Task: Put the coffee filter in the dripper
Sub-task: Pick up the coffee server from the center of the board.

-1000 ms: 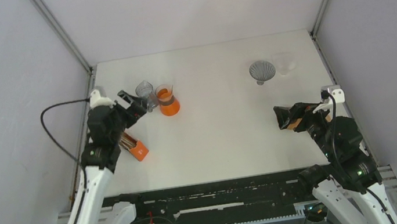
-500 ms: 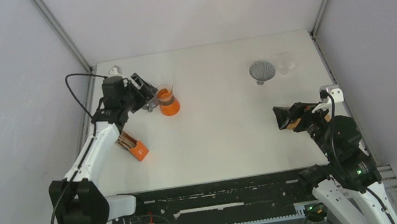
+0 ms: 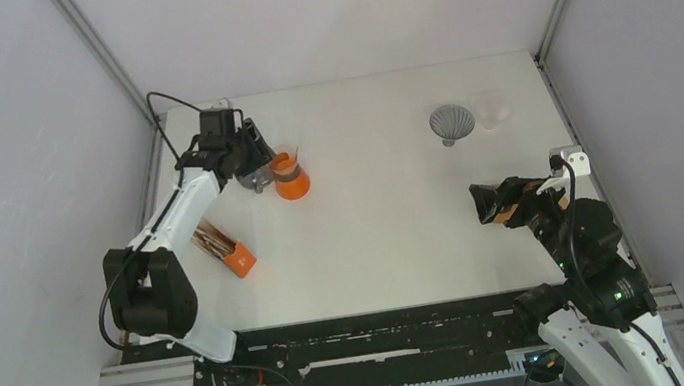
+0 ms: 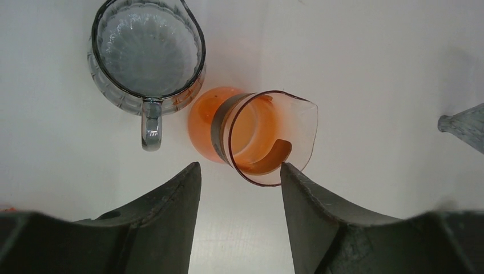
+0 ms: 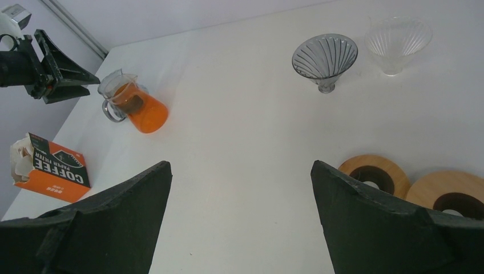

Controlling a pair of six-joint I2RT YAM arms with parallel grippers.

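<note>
Since the earlier frame, left arm has reached out from its base to the far left part of the table (image 3: 395, 236), and its jaws have narrowed. Left gripper (image 3: 258, 156) hangs above a glass jug (image 4: 147, 48) and an orange carafe (image 3: 289, 176), which stand just beside each other. Seen from the left wrist, the two fingers (image 4: 171, 205) are partly open, with bare table between them and nothing held; the carafe's rim lies just beyond their tips.

Right gripper (image 3: 483, 203) hovers over the right side of the table, jaws spread wide and empty.

Box of coffee filters (image 3: 230, 252) lies on the left side of the table, nearer the arm bases than the carafe and well apart from both grippers; white paper shows at its open end in the right wrist view. Gray dripper (image 3: 451, 122) stands upright at the far right, with a clear dripper (image 3: 491, 108) just beside it. Two wooden rings (image 5: 374, 173) lie side by side near the right gripper.
</note>
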